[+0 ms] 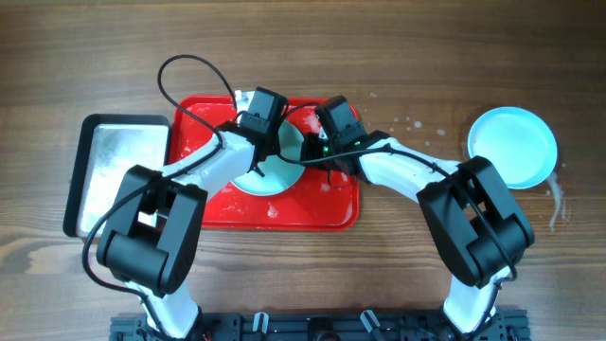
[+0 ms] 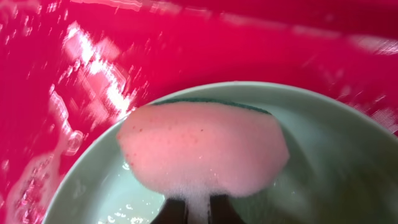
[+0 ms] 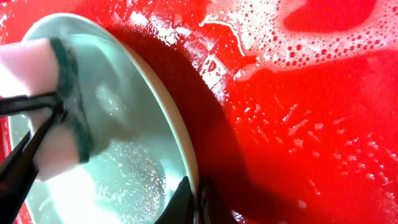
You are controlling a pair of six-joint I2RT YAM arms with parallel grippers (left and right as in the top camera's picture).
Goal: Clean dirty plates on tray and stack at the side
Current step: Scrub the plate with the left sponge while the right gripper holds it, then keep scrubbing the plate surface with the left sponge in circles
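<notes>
Glossy, wet red plastic tray [image 3: 323,143]; smooth, shiny pale-blue round plate [image 2: 336,162]; porous pink foam sponge [image 2: 205,149]; matt wood-grain table [image 1: 426,57].

From where I stand there is nothing to read. No lettering, label, brand or number shows on the red tray [image 1: 312,216], the pale blue plate [image 3: 124,168] in it, the other plate [image 1: 511,147] on the table [image 1: 398,57], the pink sponge [image 2: 202,146] or the metal tray [image 1: 123,170].
</notes>
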